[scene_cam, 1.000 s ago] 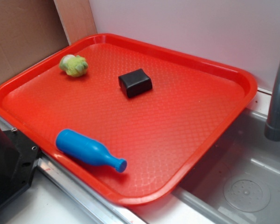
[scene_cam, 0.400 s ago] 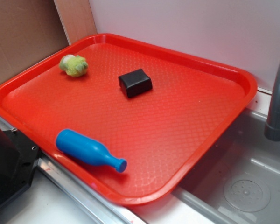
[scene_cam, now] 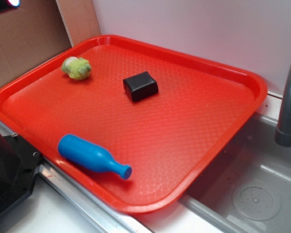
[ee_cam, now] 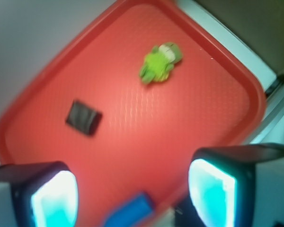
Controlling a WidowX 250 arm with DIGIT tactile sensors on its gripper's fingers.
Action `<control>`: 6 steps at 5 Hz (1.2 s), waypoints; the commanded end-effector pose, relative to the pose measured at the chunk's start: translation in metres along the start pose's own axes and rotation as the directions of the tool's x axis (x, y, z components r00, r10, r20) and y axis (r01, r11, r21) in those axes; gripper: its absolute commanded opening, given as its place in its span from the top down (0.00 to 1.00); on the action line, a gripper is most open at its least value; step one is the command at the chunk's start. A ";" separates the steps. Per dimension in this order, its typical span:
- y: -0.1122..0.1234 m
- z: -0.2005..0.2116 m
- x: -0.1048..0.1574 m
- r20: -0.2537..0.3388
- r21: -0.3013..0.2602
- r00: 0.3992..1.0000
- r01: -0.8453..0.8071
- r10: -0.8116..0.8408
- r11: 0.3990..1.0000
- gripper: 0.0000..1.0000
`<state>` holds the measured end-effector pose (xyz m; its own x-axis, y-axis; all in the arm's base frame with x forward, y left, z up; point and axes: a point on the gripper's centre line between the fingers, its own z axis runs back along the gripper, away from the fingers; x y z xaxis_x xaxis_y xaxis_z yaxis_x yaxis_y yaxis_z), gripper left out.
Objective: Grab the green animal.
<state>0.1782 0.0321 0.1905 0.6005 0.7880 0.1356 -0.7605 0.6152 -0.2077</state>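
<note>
I've got the big red tray (scene_cam: 194,145) filling most of the exterior view, one corner hanging over the grey sink (scene_cam: 252,194), with the faucet pipe (scene_cam: 288,102) standing off to the right. On the tray, the blue bottle-shaped toy (scene_cam: 89,156) lies on its side near the front rim, well apart from everything else. The black block (scene_cam: 140,86) sits toward the middle-back. The green animal (scene_cam: 77,68) is over by the back-left corner, resting on the tray surface, near the rim but not touching it, and clear of the block. From the wrist view my pincer (ee_cam: 132,194) is high above the tray, its two fingers (ee_cam: 213,196) spread wide with nothing between them, and the green animal shows small and a bit blurred below.
</note>
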 end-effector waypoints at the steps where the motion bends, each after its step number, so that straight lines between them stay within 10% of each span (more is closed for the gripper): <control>1: 0.021 -0.046 0.045 0.167 0.021 0.879 -0.457 0.447 0.889 0.00; 3: 0.038 -0.105 0.075 0.295 0.051 0.746 -0.636 0.597 0.770 0.00; 6: 0.053 -0.153 0.091 0.377 0.110 0.700 -0.684 0.607 0.721 0.00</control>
<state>0.2359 0.1242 0.0300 -0.1071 0.9394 0.3255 -0.9926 -0.0823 -0.0891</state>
